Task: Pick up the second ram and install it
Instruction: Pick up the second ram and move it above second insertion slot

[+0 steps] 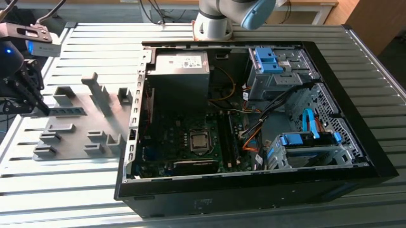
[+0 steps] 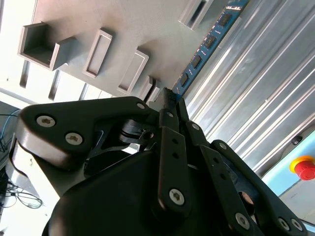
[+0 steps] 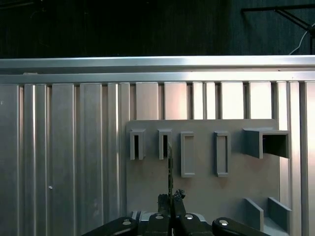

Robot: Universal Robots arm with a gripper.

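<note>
At the exterior view's left, the black two-finger gripper (image 1: 40, 109) stands at the end of the second ram (image 1: 66, 111), a thin blue-green circuit-board stick with black chips that is held on edge above the grey plastic slotted holder (image 1: 73, 141) on the ribbed aluminium table (image 1: 76, 190). In both wrist views the fingers are drawn narrow, pinching the near end of the stick (image 2: 206, 42) (image 3: 170, 162); it has left the holder. Further right sits the open black computer case (image 1: 375, 159), its dark green motherboard (image 1: 170, 137) exposed.
</note>
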